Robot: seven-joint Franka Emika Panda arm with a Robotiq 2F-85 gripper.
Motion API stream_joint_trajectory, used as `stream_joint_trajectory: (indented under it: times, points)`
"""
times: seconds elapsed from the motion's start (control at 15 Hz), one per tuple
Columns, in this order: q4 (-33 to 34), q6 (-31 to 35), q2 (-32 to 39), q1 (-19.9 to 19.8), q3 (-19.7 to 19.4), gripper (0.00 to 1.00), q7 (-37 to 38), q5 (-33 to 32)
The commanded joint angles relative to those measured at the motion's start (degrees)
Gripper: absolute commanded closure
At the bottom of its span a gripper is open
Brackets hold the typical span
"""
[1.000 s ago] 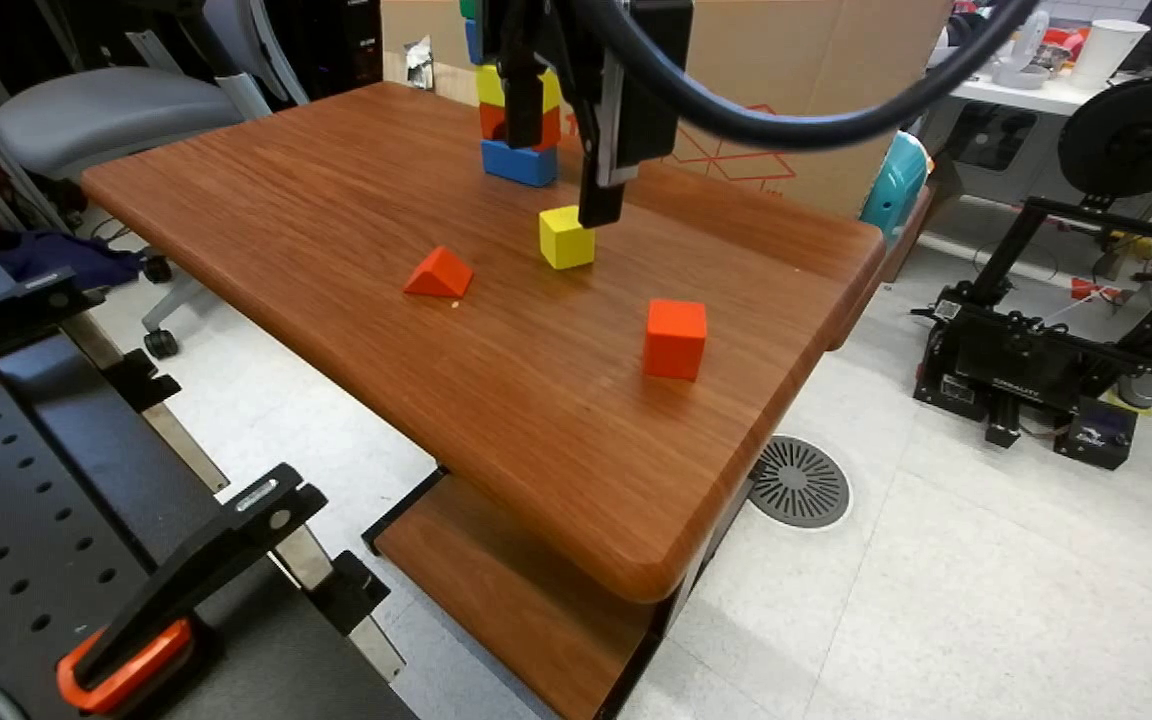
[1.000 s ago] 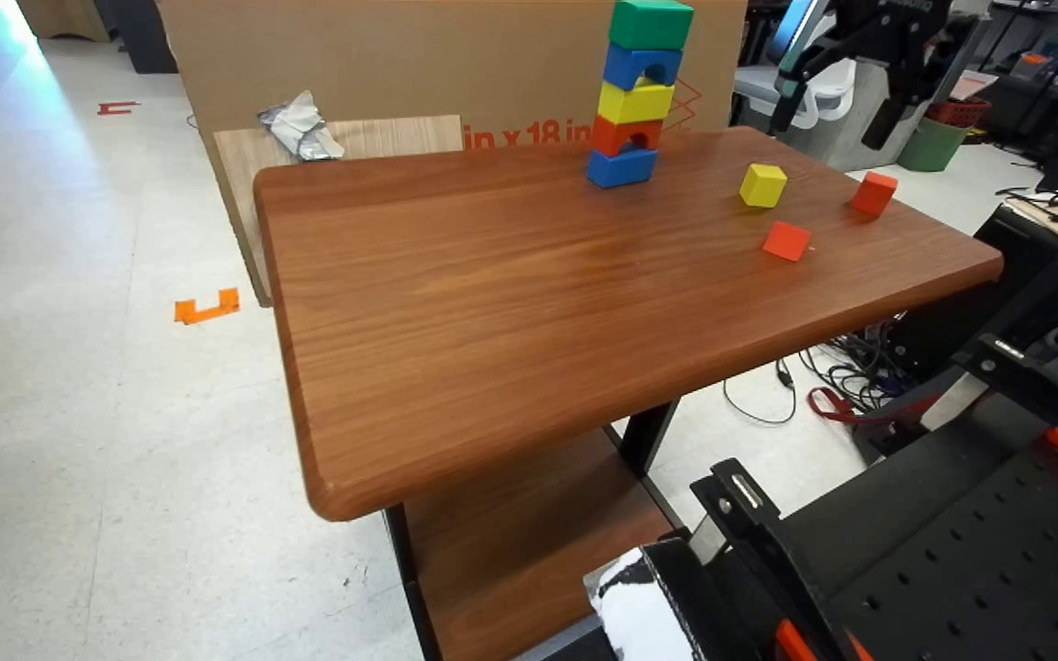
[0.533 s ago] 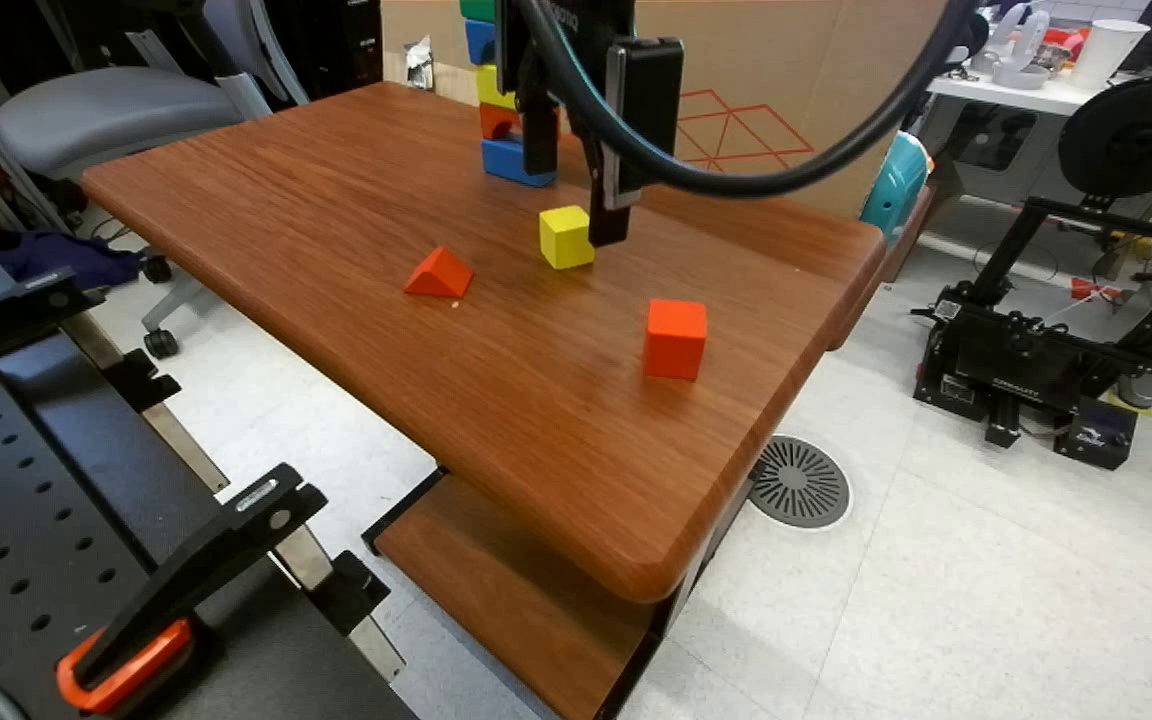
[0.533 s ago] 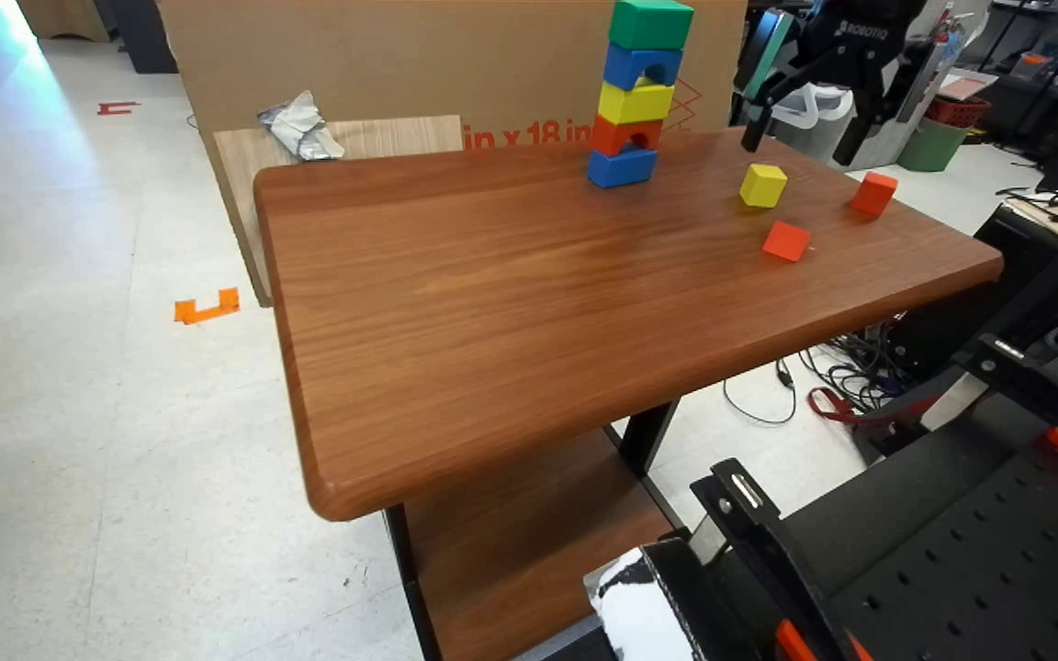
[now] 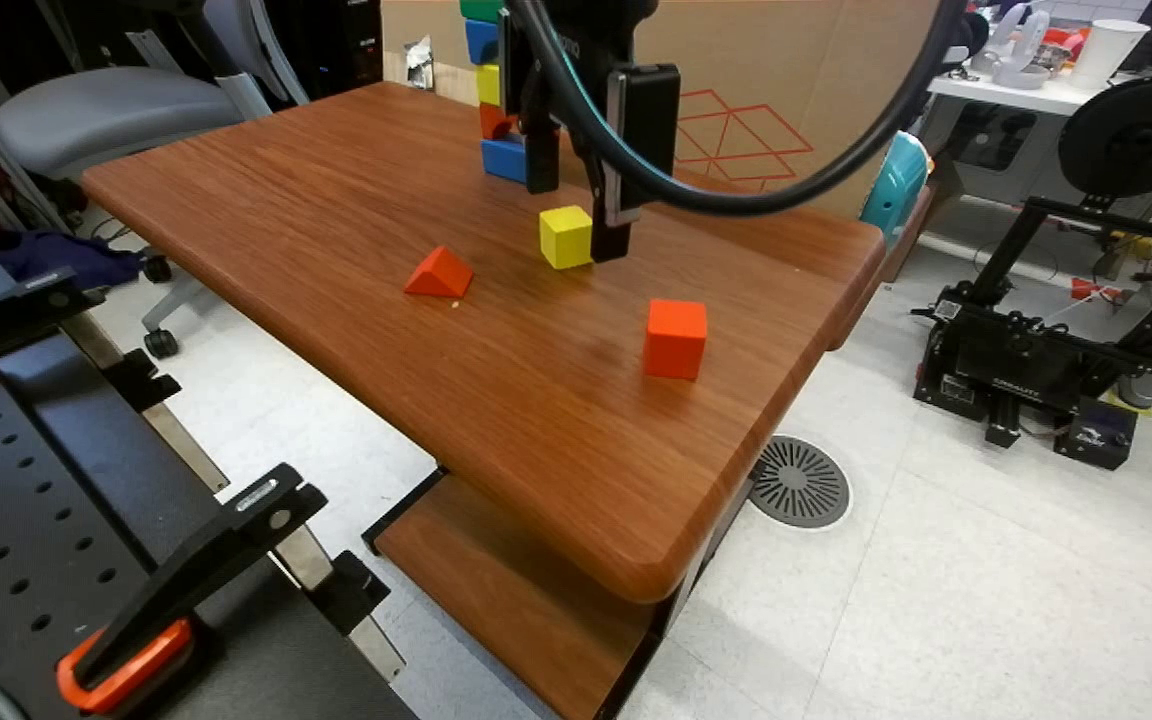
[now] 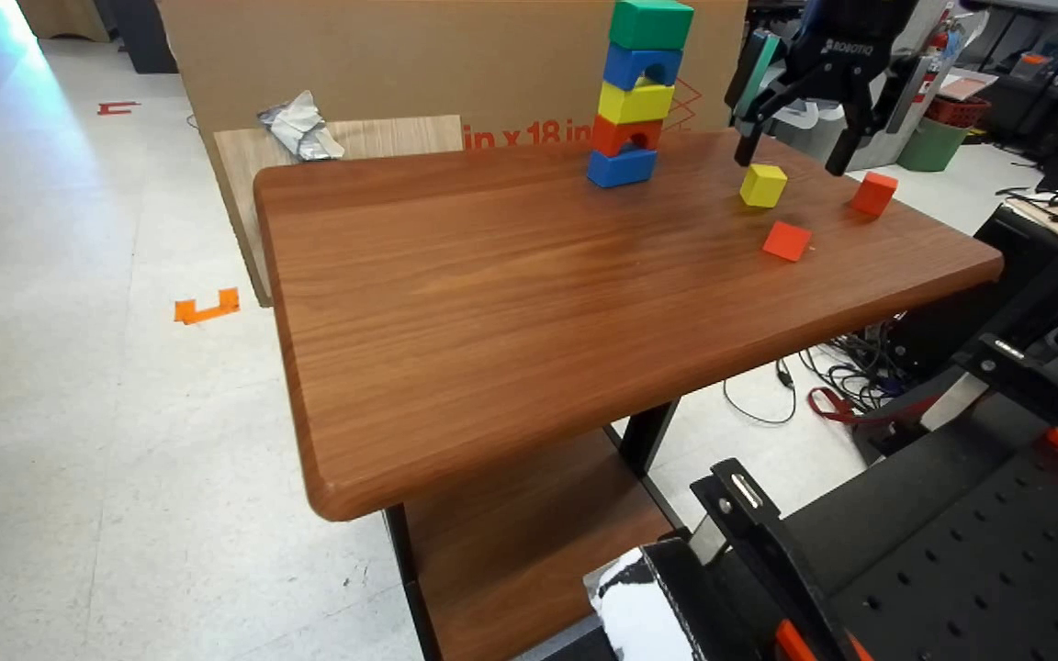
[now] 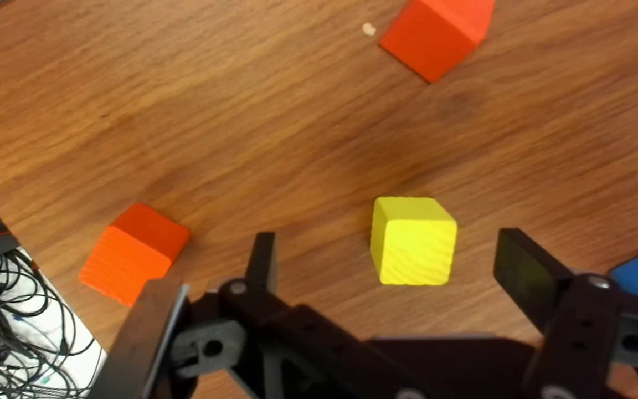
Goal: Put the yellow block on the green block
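Observation:
The yellow block (image 5: 566, 238) is a small cube on the brown table; it also shows in an exterior view (image 6: 762, 186) and in the wrist view (image 7: 416, 249). The green block (image 6: 651, 25) tops a tall tower; its upper part is cut off in an exterior view (image 5: 481, 10). My gripper (image 6: 790, 169) is open and empty, just above the yellow block. In the wrist view my gripper (image 7: 387, 233) has the yellow block showing between its fingers, apart from both and nearer the right one.
Under the green block the tower has a blue arch (image 6: 643, 64), a broad yellow block (image 6: 632, 104), a red arch (image 6: 625, 135) and a blue base (image 6: 622, 168). A red cube (image 5: 675, 340) and a red wedge (image 5: 439, 273) lie near the yellow block. A cardboard sheet (image 6: 400, 64) stands behind.
My gripper has come down and closer over the yellow block, moving left in an exterior view. Its jaws stay open. The blocks and the tower have not moved.

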Motion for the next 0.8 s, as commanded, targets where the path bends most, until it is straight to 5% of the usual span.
stream_joint_trajectory:
  times: [0.0, 0.13, 0.27, 0.73]
  points:
    - [2.4, 0.0, 2.2, 0.8, 0.1, 0.02, 1.8, -1.7]
    - [3.2, 0.0, 3.1, 1.5, -0.2, 0.0, 2.5, -2.8]
    - [4.2, -0.3, 3.9, 1.8, -0.3, 0.28, 3.1, -3.6]
    - [1.9, 0.1, 1.4, 0.6, 1.0, 0.82, 1.3, -2.0]
